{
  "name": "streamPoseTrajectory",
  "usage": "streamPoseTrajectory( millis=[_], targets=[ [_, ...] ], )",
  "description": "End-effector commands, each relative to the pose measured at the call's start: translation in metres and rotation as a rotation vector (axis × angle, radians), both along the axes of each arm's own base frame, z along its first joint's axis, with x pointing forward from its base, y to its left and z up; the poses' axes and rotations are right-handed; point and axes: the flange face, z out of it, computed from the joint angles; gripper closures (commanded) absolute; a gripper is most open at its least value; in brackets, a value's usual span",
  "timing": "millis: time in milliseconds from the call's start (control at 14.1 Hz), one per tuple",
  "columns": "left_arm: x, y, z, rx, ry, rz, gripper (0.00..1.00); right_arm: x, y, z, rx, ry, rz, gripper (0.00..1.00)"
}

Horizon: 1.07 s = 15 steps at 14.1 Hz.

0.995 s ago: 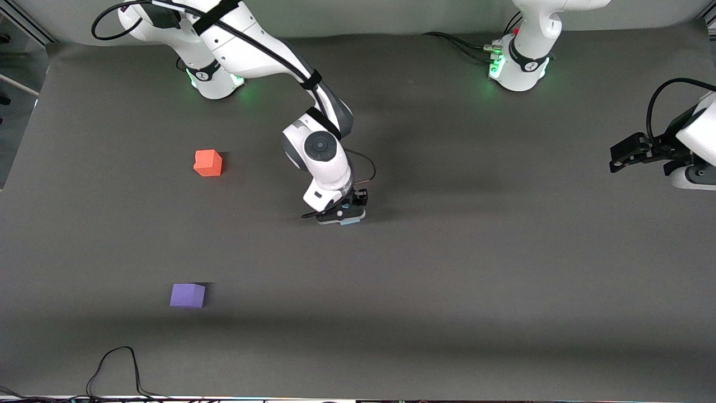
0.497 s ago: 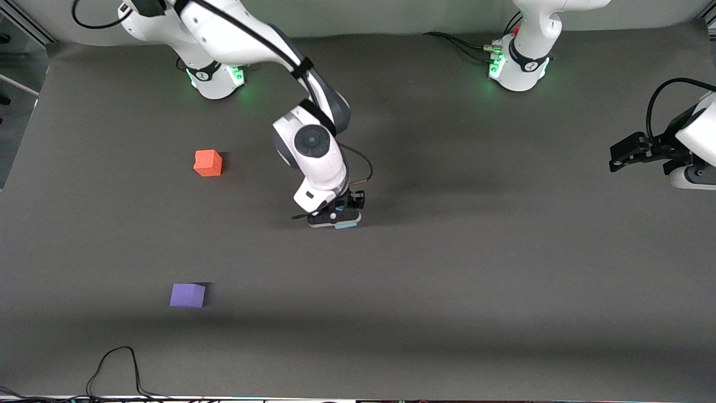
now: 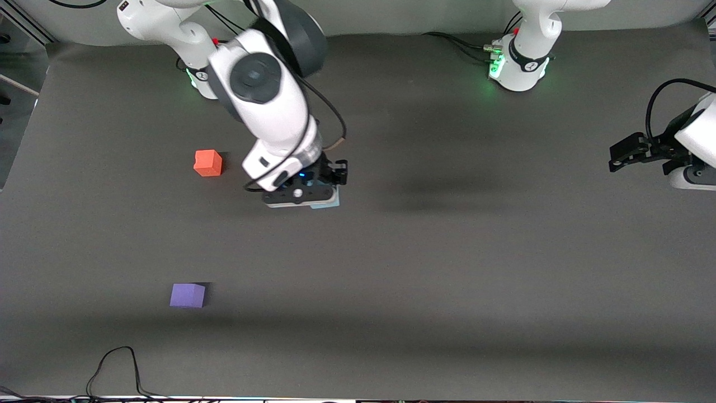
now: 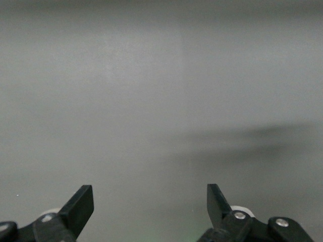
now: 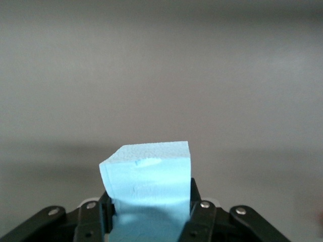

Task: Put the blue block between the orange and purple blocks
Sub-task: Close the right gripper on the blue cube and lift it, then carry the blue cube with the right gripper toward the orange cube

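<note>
Soft, even overhead light falls on the dark grey worktop (image 3: 503, 268) in the front view, with no glare. A broad, blurred shadow lies mid-worktop beside the right arm (image 3: 268, 106), and a fainter dark band runs along the edge nearest the camera. Green lights glow at both arm bases. Both wrist views are paler and hazy: the worktop is out of focus, while the blue block (image 5: 151, 194) is sharp and shadowed across its lower part.

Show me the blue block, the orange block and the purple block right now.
blue block (image 5: 151, 184): right wrist view, its face between the gripper fingers.
orange block (image 3: 207, 163): front view, middle of the cube.
purple block (image 3: 187, 295): front view, its top face.
</note>
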Motion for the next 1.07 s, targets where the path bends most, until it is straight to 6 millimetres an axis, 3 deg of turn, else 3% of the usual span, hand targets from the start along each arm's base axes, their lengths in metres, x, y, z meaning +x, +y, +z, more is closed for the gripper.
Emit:
streamPoseTrajectory(
  millis=[0, 213, 284, 426, 569, 711, 782, 995],
  targets=[
    [-0.006, 0.002, 0.001, 0.014, 0.01, -0.007, 0.0, 0.009, -0.034, 0.033, 0.022, -0.005, 0.006, 0.88],
    [-0.005, 0.001, -0.001, 0.018, 0.012, -0.008, 0.0, 0.018, -0.098, 0.062, -0.002, 0.022, 0.003, 0.88],
    [-0.006, -0.002, -0.001, 0.018, 0.013, -0.013, 0.0, 0.026, -0.127, 0.063, -0.01, 0.024, 0.004, 0.88],
    [-0.004, -0.003, -0.001, 0.017, 0.005, -0.014, 0.0, 0.041, -0.205, 0.067, -0.003, 0.031, -0.011, 0.88],
    [-0.003, -0.004, -0.001, 0.017, 0.001, -0.016, 0.0, 0.044, -0.276, 0.063, 0.01, 0.049, 0.008, 0.88],
    [-0.003, -0.005, -0.002, 0.016, 0.002, -0.017, 0.0, 0.042, -0.333, 0.056, 0.006, 0.059, 0.019, 0.88],
    [-0.003, -0.004, -0.002, 0.016, 0.002, -0.016, 0.0, 0.04, -0.357, 0.049, -0.004, 0.073, 0.008, 0.88],
    [-0.003, -0.004, -0.003, 0.016, 0.004, -0.016, 0.0, 0.033, -0.386, 0.037, -0.011, 0.07, 0.053, 0.88]
  ],
)
